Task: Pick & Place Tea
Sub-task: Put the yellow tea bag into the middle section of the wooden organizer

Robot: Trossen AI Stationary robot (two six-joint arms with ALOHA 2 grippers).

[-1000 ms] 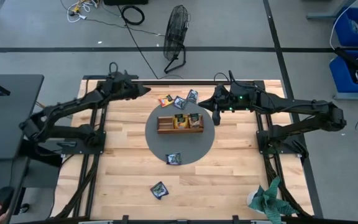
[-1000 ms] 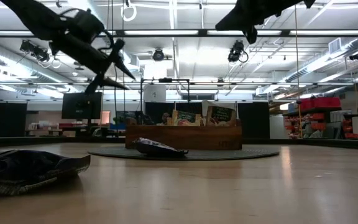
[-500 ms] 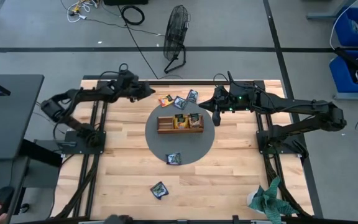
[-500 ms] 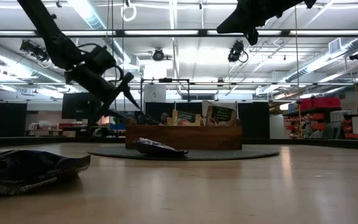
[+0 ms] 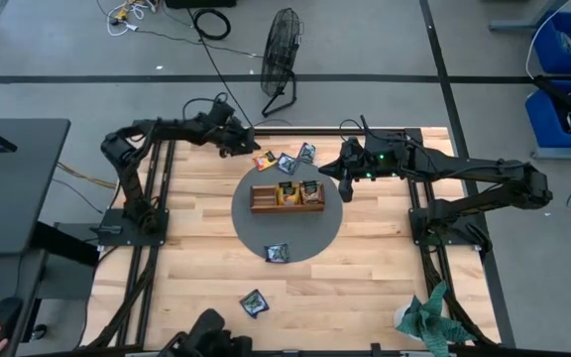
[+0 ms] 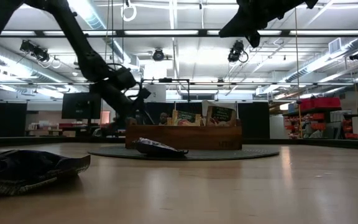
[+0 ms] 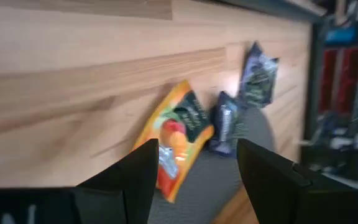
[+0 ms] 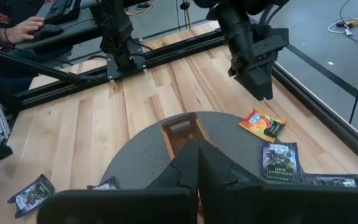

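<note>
orange tea sachet (image 7: pixel 176 138) | left tool (image 7: pixel 194 177) open above

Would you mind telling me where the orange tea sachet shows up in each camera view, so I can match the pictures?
High view: orange tea sachet lies on the edge of the round grey mat, near the left gripper.
Low view: not visible.
Left wrist view: centre, beyond the gripper's open fingers.
Right wrist view: right of centre, below the left gripper.
Shared landmark: the wooden tray on the mat.
</note>
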